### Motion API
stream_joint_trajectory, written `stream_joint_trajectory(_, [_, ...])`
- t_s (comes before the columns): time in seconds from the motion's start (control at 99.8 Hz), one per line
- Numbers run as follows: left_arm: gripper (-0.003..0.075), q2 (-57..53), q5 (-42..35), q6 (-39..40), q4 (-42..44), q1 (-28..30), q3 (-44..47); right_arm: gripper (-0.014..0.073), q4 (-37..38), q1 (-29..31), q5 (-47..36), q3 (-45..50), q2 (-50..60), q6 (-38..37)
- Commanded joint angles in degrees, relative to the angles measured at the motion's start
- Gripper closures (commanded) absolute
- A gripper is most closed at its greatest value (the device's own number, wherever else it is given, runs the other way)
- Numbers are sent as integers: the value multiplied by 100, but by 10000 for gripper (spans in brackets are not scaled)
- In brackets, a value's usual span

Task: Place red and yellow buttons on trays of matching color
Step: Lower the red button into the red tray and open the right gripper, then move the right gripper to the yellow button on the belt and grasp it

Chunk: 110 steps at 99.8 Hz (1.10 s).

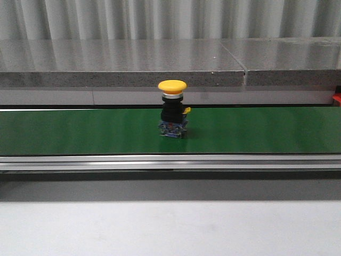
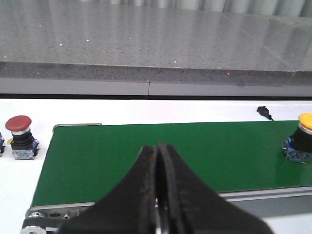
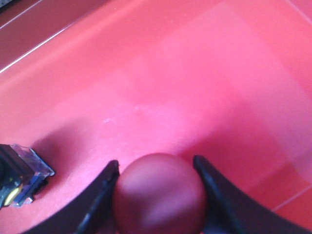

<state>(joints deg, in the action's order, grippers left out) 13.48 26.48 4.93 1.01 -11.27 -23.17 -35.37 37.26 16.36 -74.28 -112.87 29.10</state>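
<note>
Over the glossy red tray point(image 3: 204, 83), the right gripper point(image 3: 158, 192) clamps a red dome-capped push button point(image 3: 158, 195) — releasing high risks toppling it — while the left gripper point(image 2: 158, 165), jaws together and empty, faces the green belt point(image 2: 195, 151).

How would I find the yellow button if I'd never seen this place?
Look for the long green belt running across the table. Near its middle stands the yellow button, a round yellow cap on a black body with a blue base. It is the only thing on the belt.
</note>
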Motion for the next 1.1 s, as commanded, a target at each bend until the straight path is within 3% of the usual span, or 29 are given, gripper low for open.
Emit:
stream_joint_trajectory(0.0, [741,62,-399,39,-50,-40,-157,116,-104,24,-226,-173,301,22])
stream_joint_trajectory(0.12, [741,62,-399,39,-50,-40,-157,20,-127,24,-107,-243,397,22])
stream_joint_trajectory(0.411, [741,62,-399,39,-50,-40,-157,24,-176,5,777,-736,1036,22])
stream_joint_trajectory(0.541, [741,62,-399,39,-50,-40,-157,24,-176,-149,866,-722,1522,391])
stream_joint_trajectory(0.832, [741,62,-399,39,-50,-40,-157,24,-176,-1032,936,47,2953,1022])
stream_joint_trajectory(1.093, [741,62,-399,39,-50,-40,-157,24,-176,-1975,1997,832,3729,1181])
